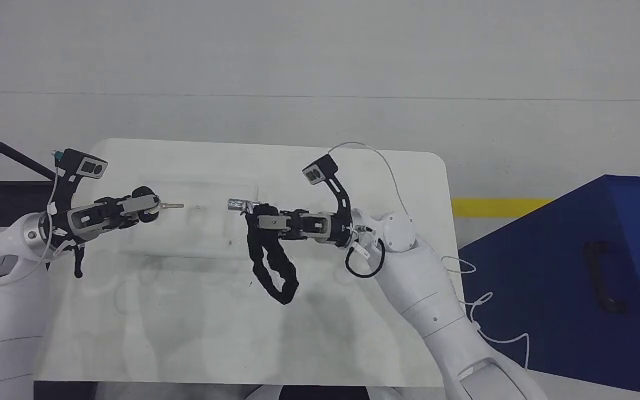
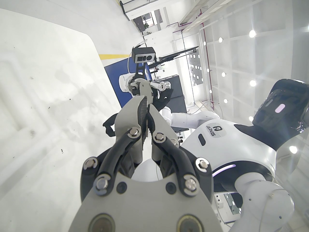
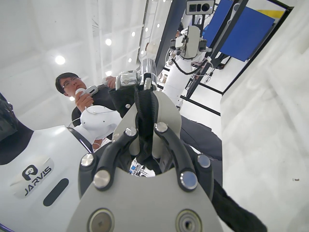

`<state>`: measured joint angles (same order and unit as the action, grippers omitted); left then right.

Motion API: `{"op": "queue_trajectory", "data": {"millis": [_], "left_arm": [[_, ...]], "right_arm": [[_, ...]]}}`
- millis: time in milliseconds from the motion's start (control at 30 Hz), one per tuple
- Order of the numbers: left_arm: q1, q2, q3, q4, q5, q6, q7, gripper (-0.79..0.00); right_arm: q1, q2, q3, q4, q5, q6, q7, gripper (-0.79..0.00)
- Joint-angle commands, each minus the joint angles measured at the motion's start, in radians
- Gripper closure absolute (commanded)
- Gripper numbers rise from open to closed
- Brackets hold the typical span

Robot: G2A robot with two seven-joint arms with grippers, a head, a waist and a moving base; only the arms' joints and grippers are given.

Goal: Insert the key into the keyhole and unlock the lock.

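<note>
top view | white table (image 1: pixel 200 330) below lock (image 1: pixel 238 205) | grey floor (image 1: pixel 300 60) | yellow stripe (image 1: pixel 500 207)

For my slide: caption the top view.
Left pincer holds the key facing the lock gripped by the right pincer, over the table.

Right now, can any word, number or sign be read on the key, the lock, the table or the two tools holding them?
No text can be quoted from these things.
On the small silver metal key: too small to tell.
On the silver cylinder lock with black sleeved cable: none on the faces that show.
On the white table: none, only smudges.
On the left tool and right tool: none.
</note>
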<state>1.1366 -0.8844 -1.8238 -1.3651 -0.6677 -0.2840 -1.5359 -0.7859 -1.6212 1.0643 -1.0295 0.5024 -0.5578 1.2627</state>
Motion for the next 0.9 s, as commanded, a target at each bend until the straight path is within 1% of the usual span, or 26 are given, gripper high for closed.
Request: {"op": "queue_trajectory", "data": {"millis": [0,100,167,333,400,433,500,767,800,867], "left_arm": [[0.0,0.0,0.0,0.0,0.0,0.0,0.0,0.0],[0.0,0.0,0.0,0.0,0.0,0.0,0.0,0.0],[0.016,-0.001,0.02,-0.038,0.006,0.038,0.03,0.0],[0.032,0.005,0.019,-0.099,0.005,0.102,0.035,0.0],[0.037,0.008,0.019,-0.111,0.019,0.116,0.04,0.0],[0.039,0.01,0.023,-0.118,0.036,0.137,0.038,0.0],[0.036,0.012,0.026,-0.117,0.039,0.158,0.048,0.0],[0.036,0.012,0.026,-0.117,0.039,0.158,0.048,0.0],[0.038,0.011,0.027,-0.119,0.038,0.158,0.055,0.0],[0.056,0.01,0.033,-0.153,0.037,0.149,0.082,0.0]], "right_arm": [[0.0,0.0,0.0,0.0,0.0,0.0,0.0,0.0],[-0.006,0.002,-0.002,-0.003,-0.03,0.014,-0.021,0.0],[-0.01,0.012,-0.008,-0.034,-0.159,0.038,-0.071,0.0],[-0.044,0.026,-0.025,-0.112,-0.274,0.101,-0.117,0.0],[-0.056,0.028,-0.028,-0.133,-0.274,0.108,-0.117,0.0],[-0.062,0.031,-0.03,-0.145,-0.266,0.115,-0.106,0.0],[-0.064,0.034,-0.029,-0.16,-0.259,0.103,-0.094,0.0],[-0.064,0.034,-0.029,-0.16,-0.259,0.103,-0.094,0.0],[-0.071,0.035,-0.033,-0.161,-0.262,0.129,-0.105,0.0],[-0.073,0.039,-0.03,-0.179,-0.295,0.139,-0.138,0.0]]}}
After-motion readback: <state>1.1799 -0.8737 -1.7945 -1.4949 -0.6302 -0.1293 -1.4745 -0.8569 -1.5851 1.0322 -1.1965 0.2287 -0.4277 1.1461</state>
